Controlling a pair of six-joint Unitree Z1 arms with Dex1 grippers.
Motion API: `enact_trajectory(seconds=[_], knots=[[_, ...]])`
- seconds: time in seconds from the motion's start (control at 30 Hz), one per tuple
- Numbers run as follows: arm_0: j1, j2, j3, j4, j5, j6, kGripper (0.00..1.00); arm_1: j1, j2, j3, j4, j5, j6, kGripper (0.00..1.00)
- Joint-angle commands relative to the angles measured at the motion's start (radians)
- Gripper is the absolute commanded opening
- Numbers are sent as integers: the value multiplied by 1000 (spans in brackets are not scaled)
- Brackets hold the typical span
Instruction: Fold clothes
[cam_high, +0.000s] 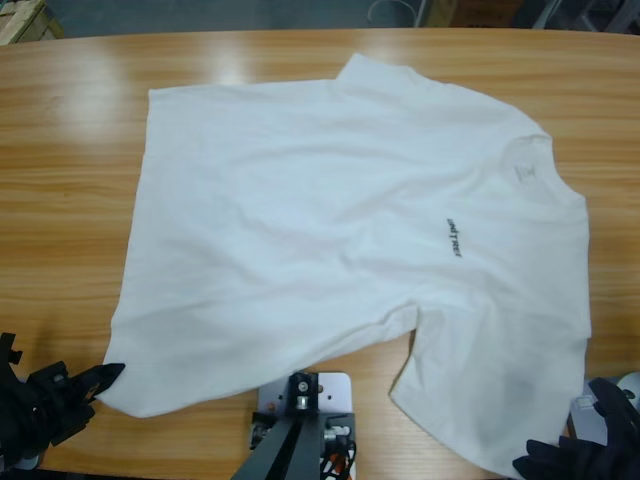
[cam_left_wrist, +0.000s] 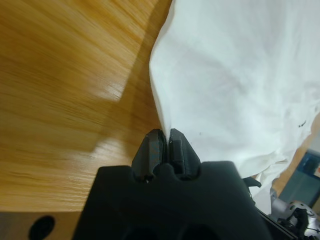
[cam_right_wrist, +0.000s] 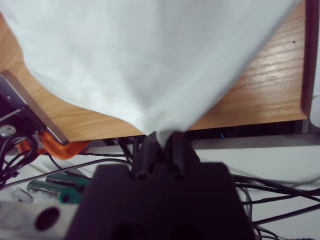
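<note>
wooden table (cam_high: 70, 150) | T-shirt (cam_high: 330, 230) flat | left claw (cam_left_wrist: 163, 136), right claw (cam_right_wrist: 162, 137) pinching it

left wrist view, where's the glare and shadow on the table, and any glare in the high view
Left wrist view: a bright glare patch on the table, with the T-shirt casting a dark shadow beside its edge. High view: soft glare patches on the wood near the far edge.

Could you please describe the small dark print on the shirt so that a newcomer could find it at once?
Start at the long wooden table, where a white T-shirt lies spread out. On its chest, just below the round collar, sits the print: a short line of dark letters, the only dark mark on plain white fabric.
</note>
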Motion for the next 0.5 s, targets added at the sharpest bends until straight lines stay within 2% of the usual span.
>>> enact_trajectory(seconds=[0.03,0.2,0.4,0.5], knots=[[9,-39,0,4,-69,21,0,-4,-78,-42,135,-58,-50,0],[9,-64,-31,5,-100,22,0,-3,-111,-89,181,-100,-81,0],[17,-128,-36,45,-100,24,0,-3,-168,-138,206,-283,-242,0],[38,-197,-36,123,-100,26,0,-4,-226,-154,317,-376,-285,0]])
